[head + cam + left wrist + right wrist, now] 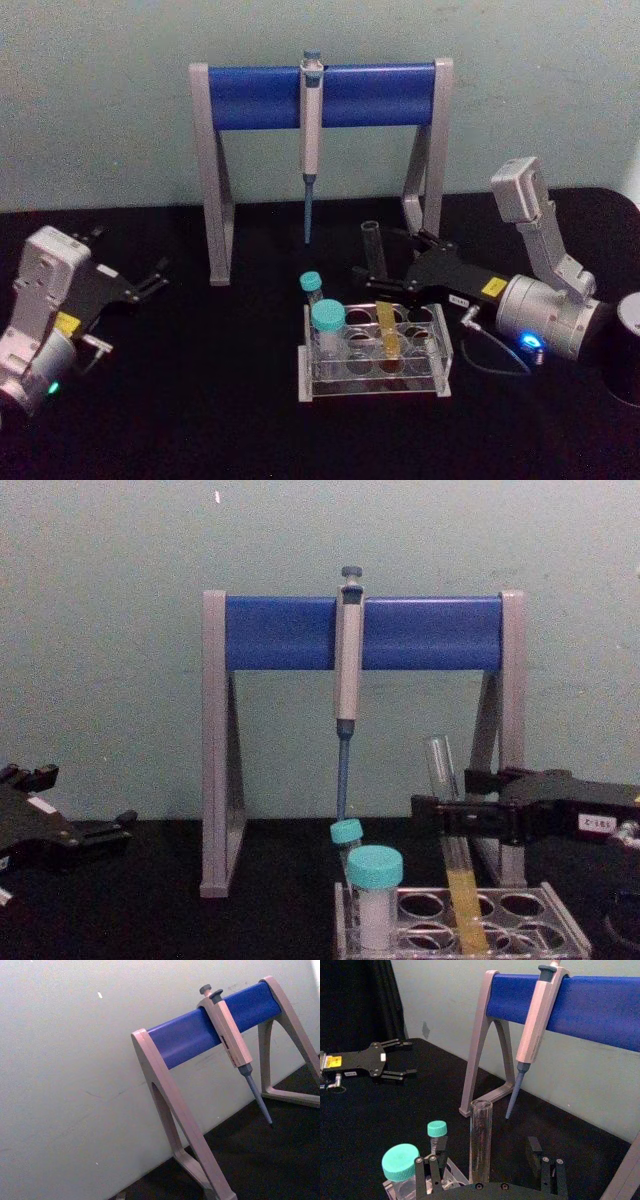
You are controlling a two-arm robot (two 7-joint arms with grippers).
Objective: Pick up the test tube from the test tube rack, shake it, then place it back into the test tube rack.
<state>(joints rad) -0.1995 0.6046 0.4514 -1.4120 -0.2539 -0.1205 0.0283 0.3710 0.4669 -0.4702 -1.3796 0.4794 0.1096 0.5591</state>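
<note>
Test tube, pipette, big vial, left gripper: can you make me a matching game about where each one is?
Things:
1. test tube
2. pipette
3. big teal-capped vial
4. left gripper

Places:
A. hanging on the blue-barred stand
B. leaning in the rack, between the open fingers of the right gripper
C. open, off to the left, away from the rack
D. standing upright at the rack's left end

Pairs: 1-B, 2-A, 3-D, 4-C.
</note>
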